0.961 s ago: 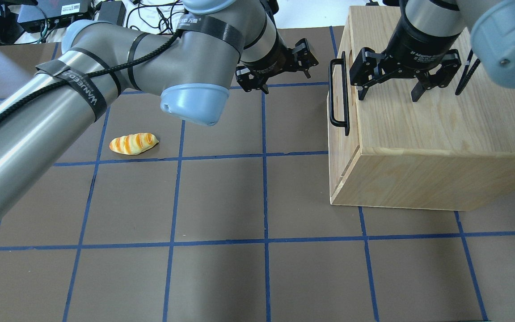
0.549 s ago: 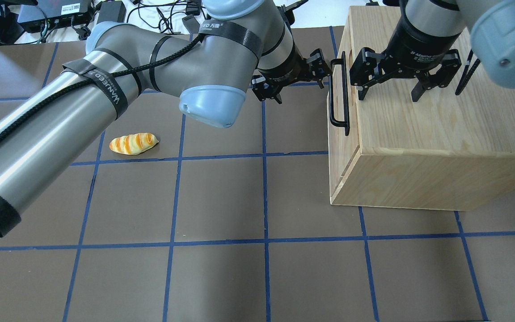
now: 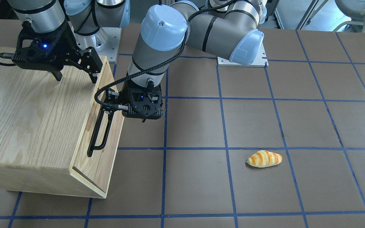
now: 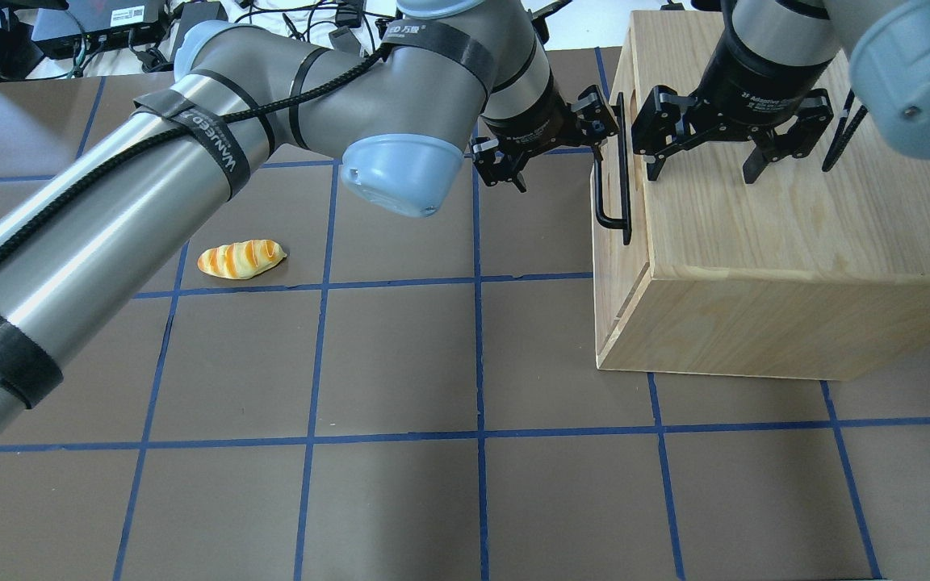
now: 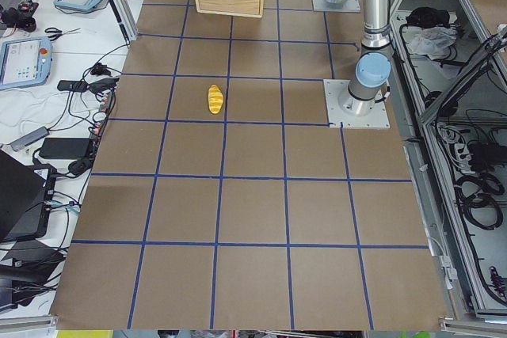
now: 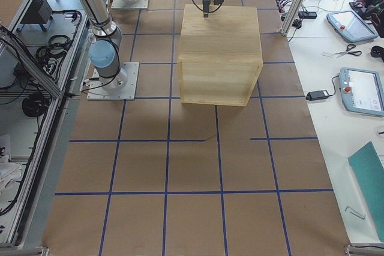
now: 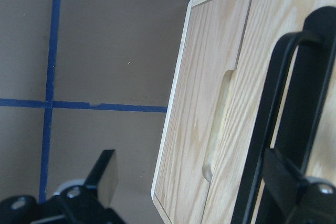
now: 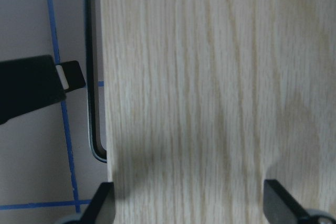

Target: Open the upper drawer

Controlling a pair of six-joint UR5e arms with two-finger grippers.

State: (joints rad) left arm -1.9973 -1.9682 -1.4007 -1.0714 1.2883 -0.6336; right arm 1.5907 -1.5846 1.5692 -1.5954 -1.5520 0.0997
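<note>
The upper drawer (image 7: 260,77) looks fully shut. Its pale front sits level with the face of the oak-grain cabinet (image 4: 796,234), which stands in the upper right of the overhead view and at the left of the front-facing view. No gap shows along the seam beside the oblong cutout, so I judge that none of the opening is done.

The left tool (image 4: 562,153) is at the drawer front with its fingers spread. One finger is right against the long black handle (image 4: 597,198), near the bar's upper end in the overhead frame. The other hangs well out over the brown surface (image 4: 400,363). The right wrist view shows that nearer fingertip just at the outer side of the bar. Whether it touches the bar or has slipped behind it cannot be told, and the bar is not pinched.

The right tool (image 4: 703,165) is also spread and holds nothing. It hangs low over the cabinet top close to the front edge, perhaps to steady the box, though contact cannot be confirmed.

A striped bread roll (image 4: 240,259) lies on the surface to the left, well apart from all this.

The reach appears nearly finished. What is left is to get the bar between the left fingers, close on it, and pull the drawer out toward the left of the overhead frame.
</note>
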